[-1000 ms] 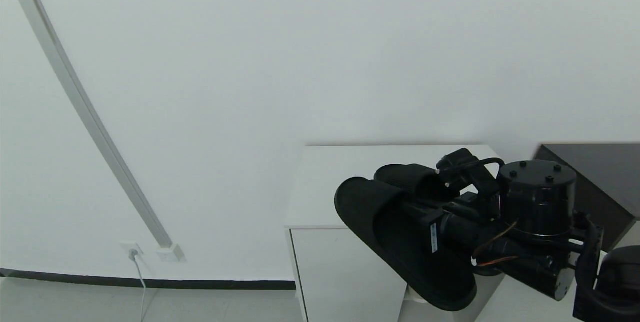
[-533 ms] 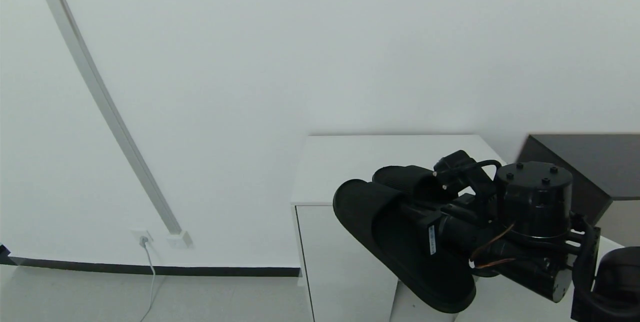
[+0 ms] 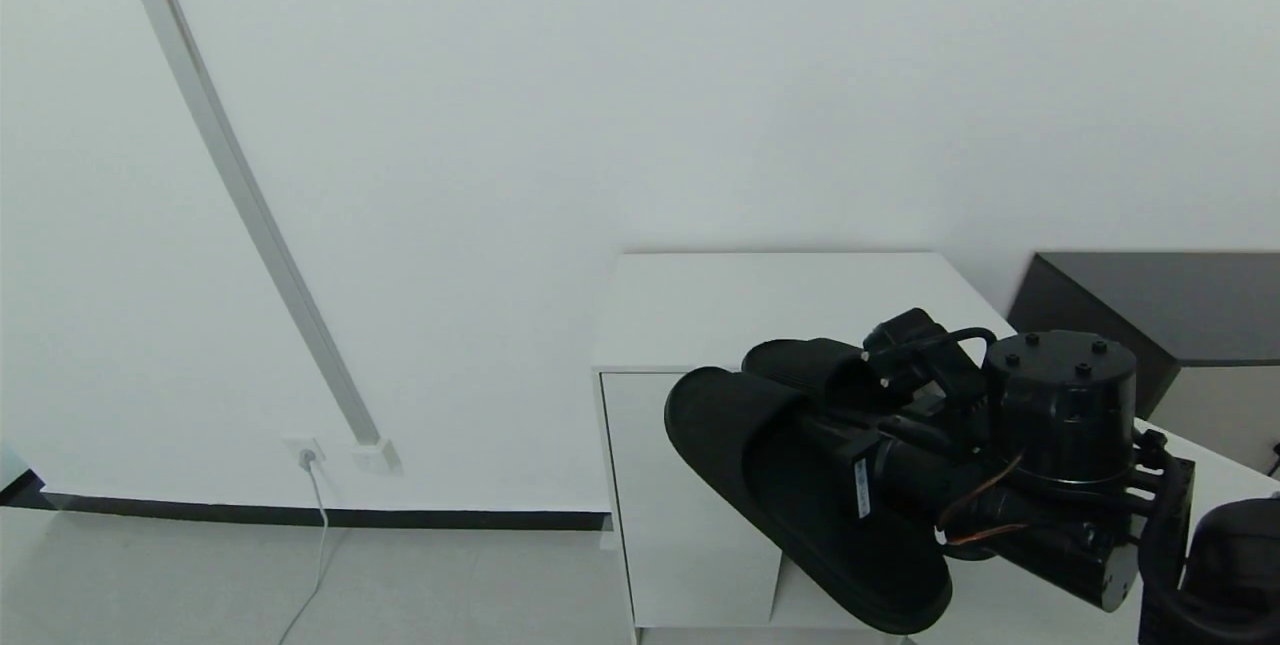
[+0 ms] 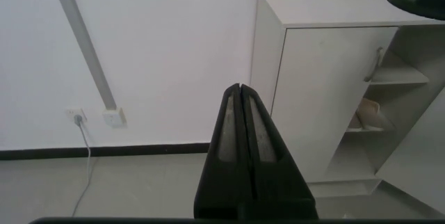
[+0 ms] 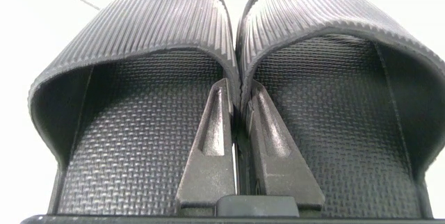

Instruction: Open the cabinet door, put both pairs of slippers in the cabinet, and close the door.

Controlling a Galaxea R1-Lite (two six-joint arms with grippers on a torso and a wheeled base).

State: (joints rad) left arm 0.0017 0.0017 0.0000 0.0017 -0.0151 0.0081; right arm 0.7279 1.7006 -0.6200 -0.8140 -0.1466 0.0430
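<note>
You're roughly halfway, I reckon: the cabinet [image 3: 760, 305] is open with something pale [image 4: 368, 116] on a shelf inside, your right hand [image 5: 238, 95] is clamped on the black slippers [image 3: 800, 485] just in front of the cabinet, and your left hand [image 4: 240, 95] is pinched shut on nothing, so stowing these and closing up are left.

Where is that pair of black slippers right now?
In the head view, the pair of black ribbed rubber slippers is low on the right, clamped in the right pincer and held in the air in front of the white cabinet.
</note>
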